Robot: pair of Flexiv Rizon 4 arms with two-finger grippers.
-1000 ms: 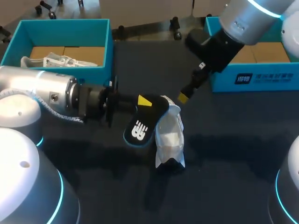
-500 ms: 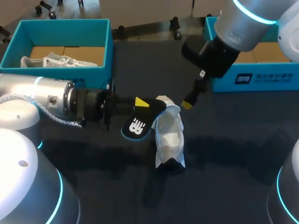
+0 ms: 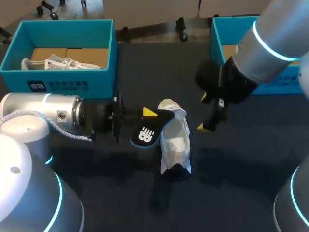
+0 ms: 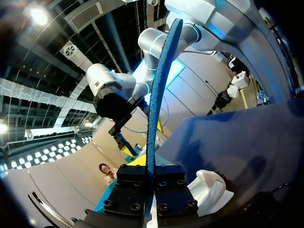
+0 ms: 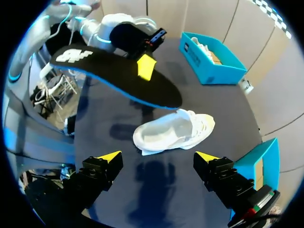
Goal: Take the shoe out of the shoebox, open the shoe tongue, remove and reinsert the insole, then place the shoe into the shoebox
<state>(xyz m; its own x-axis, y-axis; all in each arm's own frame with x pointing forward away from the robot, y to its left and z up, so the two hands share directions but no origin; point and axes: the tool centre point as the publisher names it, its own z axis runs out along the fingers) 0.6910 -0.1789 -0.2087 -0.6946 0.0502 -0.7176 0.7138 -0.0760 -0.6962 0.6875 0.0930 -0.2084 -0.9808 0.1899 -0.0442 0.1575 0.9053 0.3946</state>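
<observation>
The left hand [image 3: 148, 114] holds the black insole [image 3: 147, 133] just beside the white shoe [image 3: 175, 145] on the tabletop [image 3: 241, 159]. The right hand [image 3: 204, 113] is open wide.

cannot see either face of the insole [image 4: 159, 90] from the left wrist, only its thin edge, nor most of the shoe [image 4: 209, 190] behind the left gripper [image 4: 149, 176], nor, overhead, the whole right shoebox [image 3: 234, 20], covered by the right arm [image 3: 270, 53] and cropped at the edge.
</observation>
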